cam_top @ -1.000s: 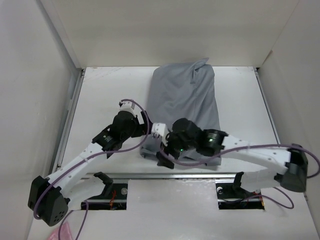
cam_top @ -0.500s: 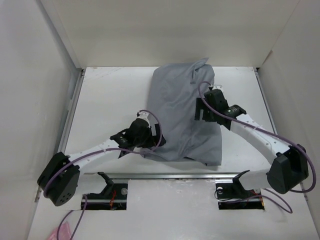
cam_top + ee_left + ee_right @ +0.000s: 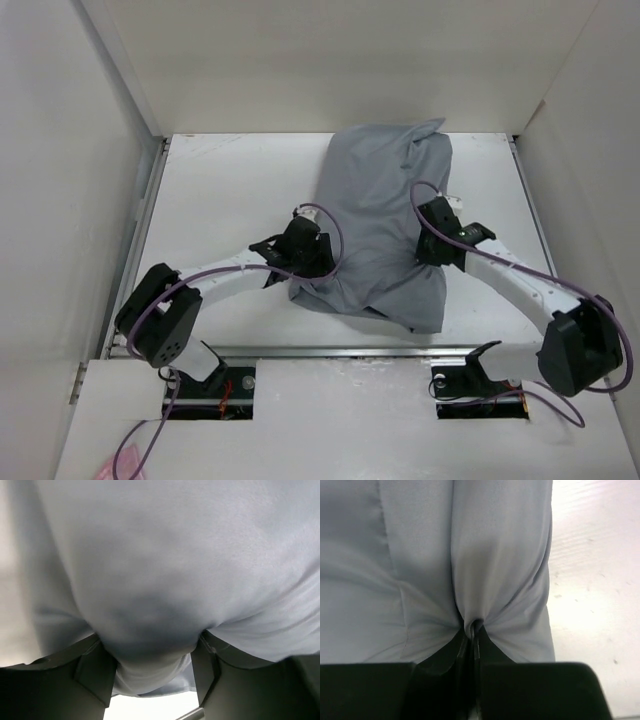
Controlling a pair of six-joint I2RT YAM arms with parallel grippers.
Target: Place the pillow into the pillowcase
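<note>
Well, the pillowcase [image 3: 380, 220] lies on the white table [image 3: 220, 200], in the middle and a bit to the right. Its far end is near the back wall [image 3: 350, 60]. Its near end is close to the metal rail [image 3: 350, 352] at the front. It is grey, wrinkly and puffy. The pillow does not show in any view, so I cannot tell if it is inside.

The left gripper [image 3: 318, 256] is at the left side of the pillowcase, near its front corner. The left arm lies low across the table. In the left wrist view, the two dark fingers [image 3: 97, 672] stand apart with a fat lump of the pillowcase [image 3: 160, 555] squeezed between them. The lump touches both fingers and bulges out above them. So this gripper holds the pillowcase in a wide grip.

The right gripper [image 3: 424, 250] is at the right side of the pillowcase, about halfway along it. In the right wrist view, its fingers [image 3: 462, 650] are closed tight, with almost no gap. A small pinch of the pillowcase [image 3: 420, 555] sits between the tips, and folds spread out from that spot like a fan. The pinch is close to the right edge of the pillowcase. Bare white table [image 3: 590, 580] shows just beside that edge.

Purple cables [image 3: 413, 200] loop over both arms.
</note>
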